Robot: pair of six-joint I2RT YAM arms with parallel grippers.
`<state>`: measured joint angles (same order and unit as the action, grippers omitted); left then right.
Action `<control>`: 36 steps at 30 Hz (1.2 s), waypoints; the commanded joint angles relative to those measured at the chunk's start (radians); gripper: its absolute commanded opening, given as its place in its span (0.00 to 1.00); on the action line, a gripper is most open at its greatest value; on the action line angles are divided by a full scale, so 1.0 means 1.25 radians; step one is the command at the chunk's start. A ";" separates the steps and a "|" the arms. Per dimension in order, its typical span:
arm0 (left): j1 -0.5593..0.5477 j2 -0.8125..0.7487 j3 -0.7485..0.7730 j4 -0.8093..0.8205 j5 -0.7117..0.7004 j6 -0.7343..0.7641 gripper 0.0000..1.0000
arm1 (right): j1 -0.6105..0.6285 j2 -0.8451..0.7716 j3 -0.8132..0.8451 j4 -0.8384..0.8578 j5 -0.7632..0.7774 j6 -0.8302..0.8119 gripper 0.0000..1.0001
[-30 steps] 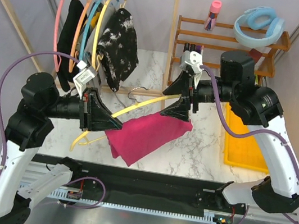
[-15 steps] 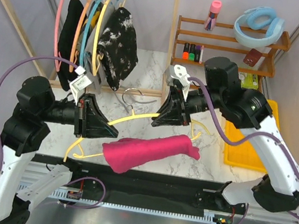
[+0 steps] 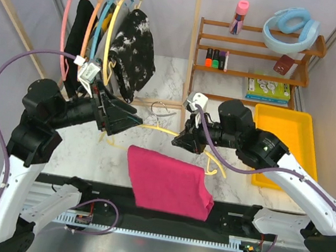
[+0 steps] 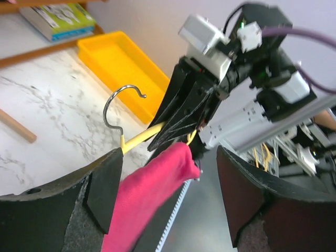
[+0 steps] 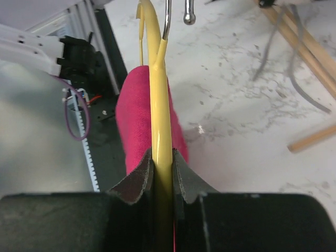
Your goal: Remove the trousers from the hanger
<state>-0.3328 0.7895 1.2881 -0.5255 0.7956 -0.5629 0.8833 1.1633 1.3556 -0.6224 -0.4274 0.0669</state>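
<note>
The pale-yellow hanger [image 3: 155,128] is held well above the marble table, and my right gripper [image 3: 179,142] is shut on its arm. In the right wrist view the fingers [image 5: 137,178] pinch the yellow bar [image 5: 160,121], with the metal hook [image 5: 168,16] ahead. The magenta trousers [image 3: 168,183] hang below the hanger and spread over the table's front edge. Their top end lies against the hanger beside the right gripper [image 4: 178,128]. My left gripper [image 3: 129,120] stands open over the hanger's left end, apart from it. The trousers [image 4: 152,194] show between its wide fingers [image 4: 105,189].
A clothes rail at the back left carries pink, orange and blue hangers, a mottled garment [image 3: 135,44] and a black garment [image 3: 79,29]. A wooden shelf [image 3: 257,44] stands at the back right. A yellow tray [image 3: 281,141] lies right. A grey hanger [image 3: 158,106] rests on the table.
My left gripper has opened and moved toward the back. My right gripper has shut on the hanger and come lower and nearer. The trousers have dropped and spread out at the front edge.
</note>
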 commanded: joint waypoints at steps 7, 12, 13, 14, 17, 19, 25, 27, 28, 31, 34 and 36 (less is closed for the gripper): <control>0.000 -0.039 -0.073 0.085 -0.143 -0.411 0.68 | 0.001 -0.153 -0.089 0.321 0.233 0.024 0.00; 0.000 -0.141 -0.193 0.217 -0.277 -0.667 0.74 | 0.003 -0.186 -0.126 0.440 0.178 0.021 0.00; 0.000 -0.150 -0.198 0.217 -0.302 -0.693 0.75 | 0.003 -0.191 -0.130 0.454 0.170 0.023 0.00; 0.000 -0.159 -0.202 0.217 -0.342 -0.740 0.75 | 0.001 -0.191 -0.132 0.465 0.157 0.021 0.00; 0.001 -0.143 -0.192 0.208 -0.382 -0.782 0.75 | 0.004 -0.185 -0.138 0.492 0.124 0.027 0.00; 0.000 -0.114 -0.159 0.195 -0.375 -0.778 0.75 | 0.008 -0.180 -0.142 0.515 0.122 0.031 0.00; -0.010 -0.063 -0.135 0.174 -0.401 -0.773 0.71 | 0.036 -0.164 -0.140 0.555 0.159 0.037 0.00; -0.014 -0.063 -0.143 0.165 -0.408 -0.781 0.71 | 0.050 -0.147 -0.135 0.568 0.170 0.034 0.00; -0.015 -0.061 -0.147 0.160 -0.415 -0.790 0.71 | 0.057 -0.138 -0.129 0.573 0.174 0.030 0.00; -0.017 -0.048 -0.152 0.154 -0.429 -0.803 0.70 | 0.096 -0.097 -0.097 0.567 0.202 0.001 0.00; -0.023 -0.029 -0.140 0.144 -0.443 -0.789 0.70 | 0.138 -0.077 -0.082 0.572 0.247 -0.025 0.00; -0.027 -0.022 -0.131 0.137 -0.450 -0.784 0.69 | 0.152 -0.070 -0.073 0.572 0.254 -0.031 0.00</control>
<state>-0.3565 0.7322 1.0988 -0.3336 0.2852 -1.5154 1.0332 1.0931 1.1549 -0.1417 -0.1398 0.0486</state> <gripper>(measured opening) 0.701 0.177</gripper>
